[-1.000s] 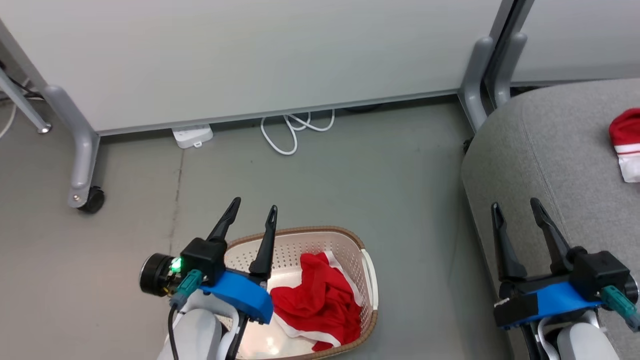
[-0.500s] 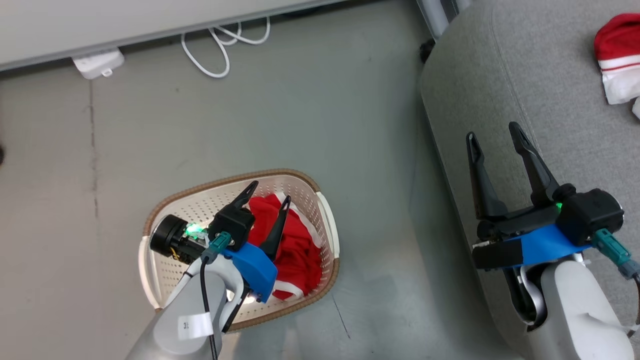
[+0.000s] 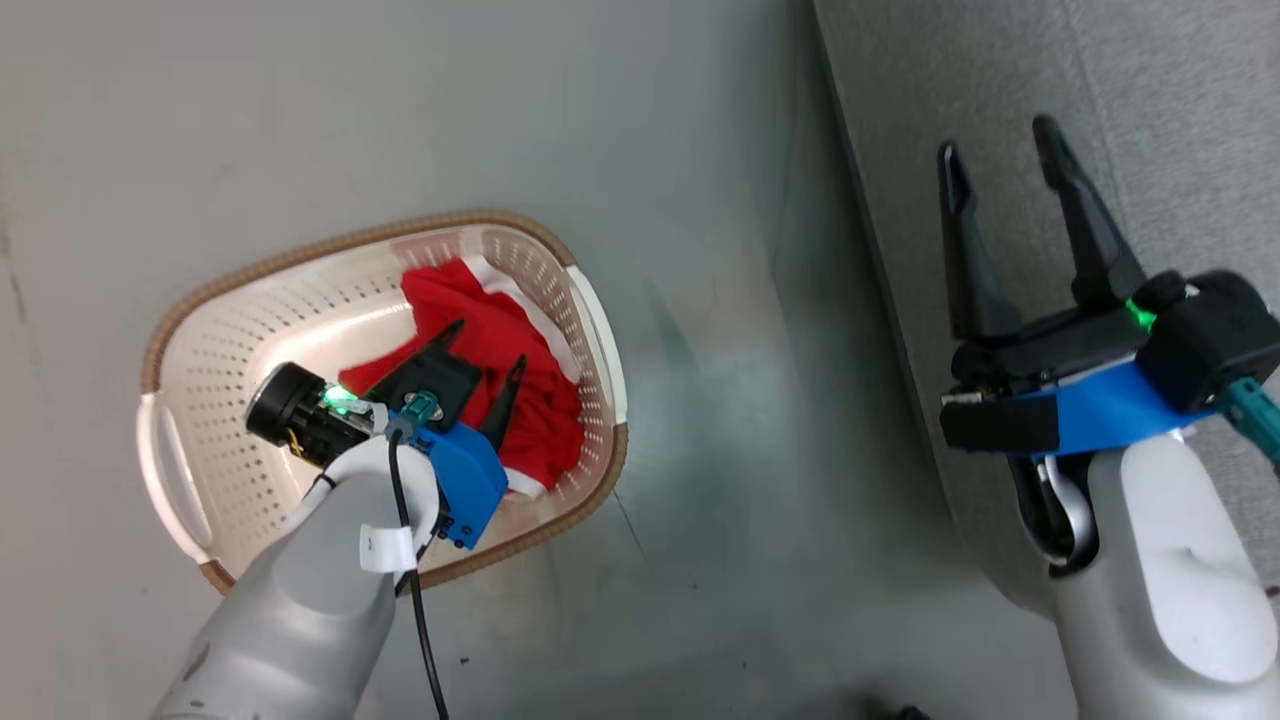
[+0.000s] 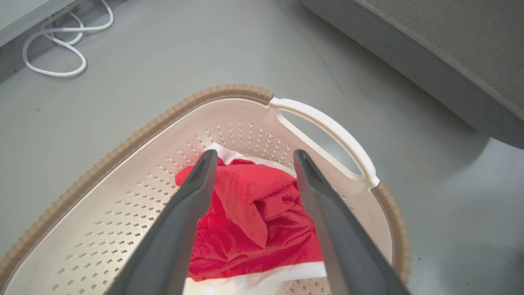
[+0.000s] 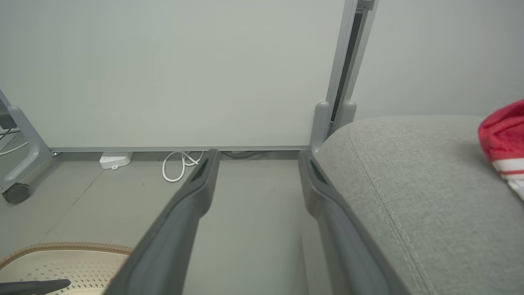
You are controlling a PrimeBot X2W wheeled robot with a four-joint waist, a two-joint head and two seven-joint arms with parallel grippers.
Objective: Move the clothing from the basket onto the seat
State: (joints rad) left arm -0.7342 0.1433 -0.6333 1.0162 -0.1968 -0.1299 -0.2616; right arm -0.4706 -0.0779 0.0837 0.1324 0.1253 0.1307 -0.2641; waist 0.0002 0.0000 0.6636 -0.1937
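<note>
Grey floor (image 3: 700,150) runs under everything, with a white cable (image 4: 61,61) looped near the wall panel (image 5: 163,61) and the seat (image 3: 1150,80) rising on my right. I judge the job about half done. One red garment with white trim (image 5: 503,135) already lies on the seat, well away from its edge. A second red garment (image 3: 450,300) is left in the basket (image 3: 330,240), not yet gripped. It is bunched at the basket end nearest the seat, against the handle wall. Its longer run goes across the basket's width, not along its length, with a white-trimmed edge at the far wall and another at the near side. It is too crumpled to say which way it faces or which piece it is. My left hand (image 3: 487,345) is spread wide and empty, its fingers straddling the heap; I cannot tell whether the tips touch cloth. My right hand (image 3: 998,140) is also spread and empty, hanging over the seat's edge.
</note>
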